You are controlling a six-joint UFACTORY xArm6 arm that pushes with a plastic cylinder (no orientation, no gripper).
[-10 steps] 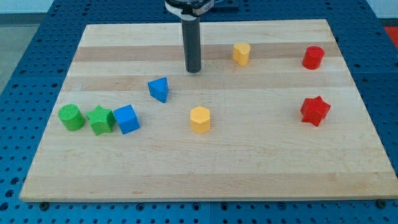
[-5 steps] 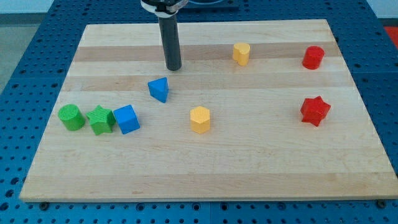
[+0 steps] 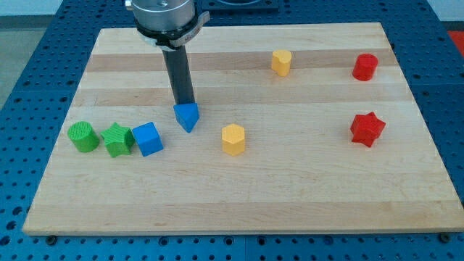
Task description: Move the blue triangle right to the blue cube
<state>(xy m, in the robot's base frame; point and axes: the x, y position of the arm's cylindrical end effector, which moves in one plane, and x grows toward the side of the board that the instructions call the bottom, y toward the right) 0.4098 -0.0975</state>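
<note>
Camera view: my tip [image 3: 185,103] pressed against back of blue triangle [image 3: 187,117]; nothing gripped, rod only. Blue cube [image 3: 148,138] seen lower left.

No text, label, brand, number or sign can be read anywhere in the camera view.
</note>
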